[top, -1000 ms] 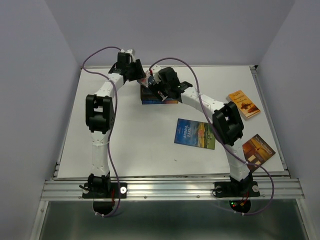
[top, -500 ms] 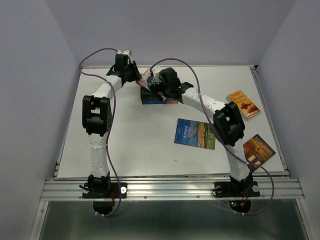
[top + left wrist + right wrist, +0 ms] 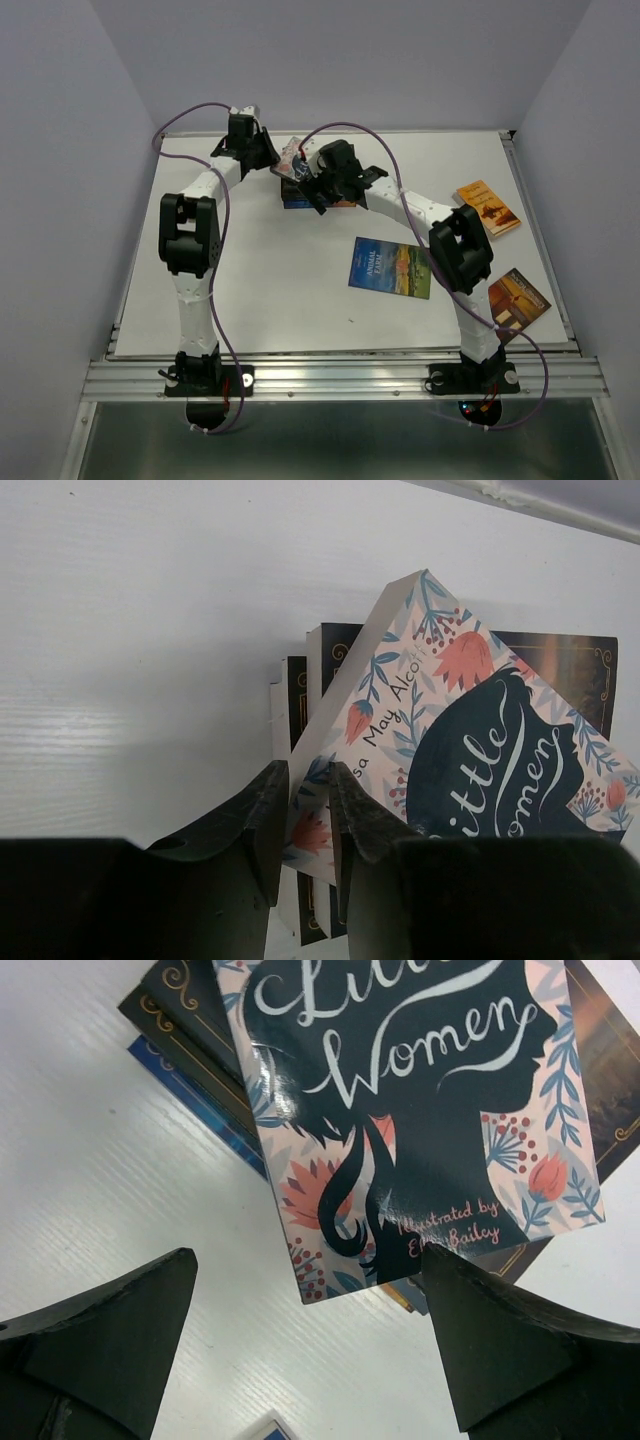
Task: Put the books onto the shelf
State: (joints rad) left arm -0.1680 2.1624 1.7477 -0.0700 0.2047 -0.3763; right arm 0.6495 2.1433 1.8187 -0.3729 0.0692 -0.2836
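L end effector (image 3: 305,780) pinches pink book (image 3: 470,740) by its corner, book tilted above dark stack (image 3: 175,1020) at far-mid table (image 3: 250,290), long axis running away from L toward R end effector (image 3: 308,1280), spread wide just over it, seemingly no contact.

1. Little Women paperback (image 3: 470,730): pale pink cover, dark teal head silhouette, coral flowers, blue leaves, white script title.
2. Stacked books (image 3: 185,1000): near-black covers with gold scrollwork borders, and one blue edge.
3. Animal Farm paperback (image 3: 390,268): blue above, orange and green below.
4. Orange paperback (image 3: 487,208): orange with a darker picture.
5. Brown paperback (image 3: 516,297): dark brown with an orange glow.
6. Counter (image 3: 250,290): plain white.
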